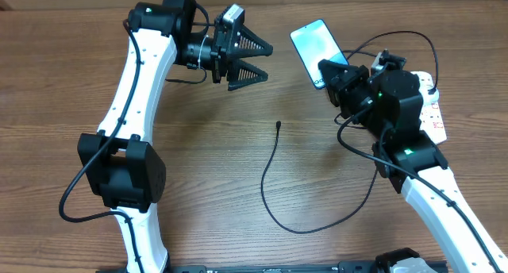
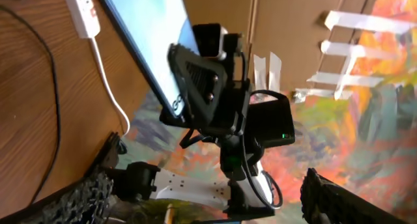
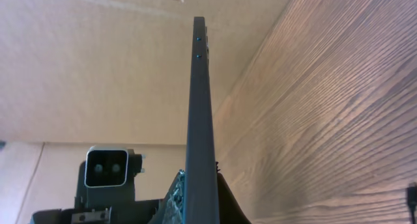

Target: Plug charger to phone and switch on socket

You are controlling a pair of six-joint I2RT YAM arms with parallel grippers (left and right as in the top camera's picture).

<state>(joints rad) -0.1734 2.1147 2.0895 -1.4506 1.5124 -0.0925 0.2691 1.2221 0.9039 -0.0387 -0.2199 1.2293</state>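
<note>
Pinching the phone (image 1: pixel 316 41) aloft at 1 o'clock, the right fingers (image 3: pixel 172 204) likely steady it for handing over, leaving the spread left fingers (image 1: pixel 252 43) free to take it.

A brown wooden counter (image 1: pixel 71 82) is seen, with fine lines in the wood. A plain tan wall (image 3: pixel 91 74) is seen past it. A bright picture of many colours (image 2: pixel 371 139) is seen, with white strips (image 2: pixel 365 21) stuck on it.
</note>
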